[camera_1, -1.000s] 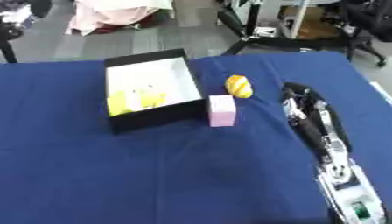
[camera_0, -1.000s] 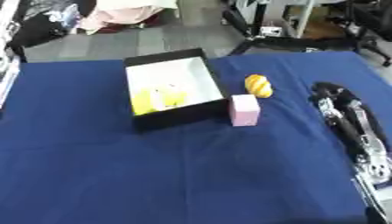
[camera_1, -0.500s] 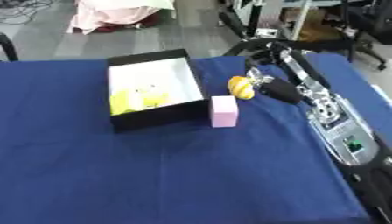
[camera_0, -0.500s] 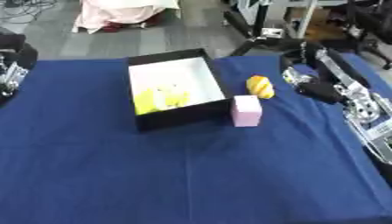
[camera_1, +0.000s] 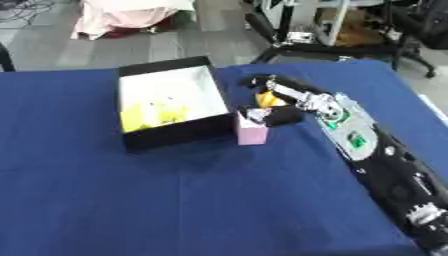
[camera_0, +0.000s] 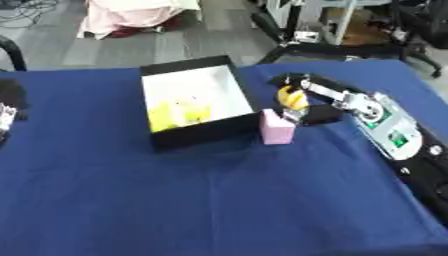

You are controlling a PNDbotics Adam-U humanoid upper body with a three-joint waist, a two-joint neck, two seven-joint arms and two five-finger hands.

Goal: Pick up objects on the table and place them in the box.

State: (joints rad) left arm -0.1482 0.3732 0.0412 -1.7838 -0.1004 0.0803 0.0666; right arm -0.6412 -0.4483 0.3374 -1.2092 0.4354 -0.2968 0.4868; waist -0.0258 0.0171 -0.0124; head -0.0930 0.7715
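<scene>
A: Blue tabletop (camera_0: 219, 200), box (camera_0: 197, 137) already held yellow items (camera_0: 178, 112).
B: Right robot hand (camera_0: 302, 102) was open near the yellow object (camera_0: 291, 97); pink block (camera_0: 277, 127) waited beside the box.

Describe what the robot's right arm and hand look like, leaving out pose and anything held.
The right arm comes in from the lower right as a long segmented limb, mostly black with silver-grey plates along its forearm. A small green marking or light sits on the forearm cover. The right hand is black with pale silver parts near the wrist. Only a dark bit of the left hand shows at the left edge.
</scene>
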